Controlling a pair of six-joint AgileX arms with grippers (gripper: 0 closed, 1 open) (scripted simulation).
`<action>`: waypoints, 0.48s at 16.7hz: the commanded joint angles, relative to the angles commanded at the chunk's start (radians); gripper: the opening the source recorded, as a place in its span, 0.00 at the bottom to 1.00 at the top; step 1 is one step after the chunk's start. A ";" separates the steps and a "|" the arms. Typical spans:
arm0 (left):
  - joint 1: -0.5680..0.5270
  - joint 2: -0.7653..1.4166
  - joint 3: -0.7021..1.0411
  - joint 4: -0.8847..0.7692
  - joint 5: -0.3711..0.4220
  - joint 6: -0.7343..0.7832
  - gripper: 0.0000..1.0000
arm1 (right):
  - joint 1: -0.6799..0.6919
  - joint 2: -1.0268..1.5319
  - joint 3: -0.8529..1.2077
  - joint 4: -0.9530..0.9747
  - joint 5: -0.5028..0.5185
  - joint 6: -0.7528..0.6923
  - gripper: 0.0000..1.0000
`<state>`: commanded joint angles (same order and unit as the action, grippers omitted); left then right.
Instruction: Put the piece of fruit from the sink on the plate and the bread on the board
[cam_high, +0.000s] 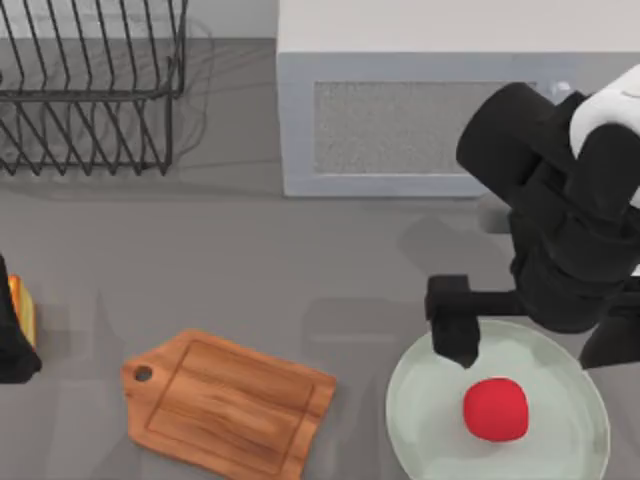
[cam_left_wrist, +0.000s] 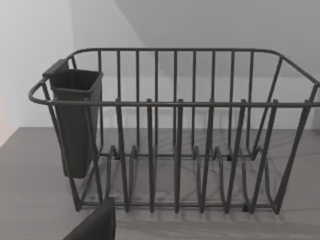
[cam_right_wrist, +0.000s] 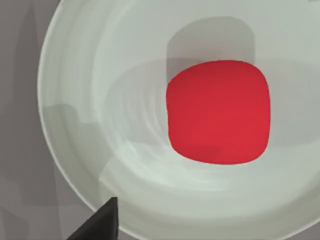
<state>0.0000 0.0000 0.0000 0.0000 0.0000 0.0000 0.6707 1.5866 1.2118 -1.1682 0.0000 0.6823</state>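
Resting free on the plate (cam_high: 420, 440), the fruit (cam_high: 495, 409) is done; you'd pinch the light, crushable bread (cam_high: 22, 308) by its sides, though I cannot tell either gripper's opening

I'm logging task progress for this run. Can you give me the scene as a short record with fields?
fruit: red piece of fruit resting on the plate, free of any gripper
bread: bread at the table's left edge, beside the left gripper, off the board
board: board bare, left of the plate
right gripper: right gripper over the plate's rim, holding nothing
other: wire rack at the back left
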 joint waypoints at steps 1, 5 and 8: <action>0.000 0.000 0.000 0.000 0.000 0.000 1.00 | -0.014 -0.029 -0.024 0.024 0.000 -0.014 1.00; 0.000 0.000 0.000 0.000 0.000 0.000 1.00 | -0.107 -0.248 -0.195 0.187 0.000 -0.109 1.00; 0.000 0.000 0.000 0.000 0.000 0.000 1.00 | -0.207 -0.505 -0.377 0.362 0.000 -0.210 1.00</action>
<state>0.0000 0.0000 0.0000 0.0000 0.0000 0.0000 0.4639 1.0814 0.8350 -0.8060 0.0000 0.4718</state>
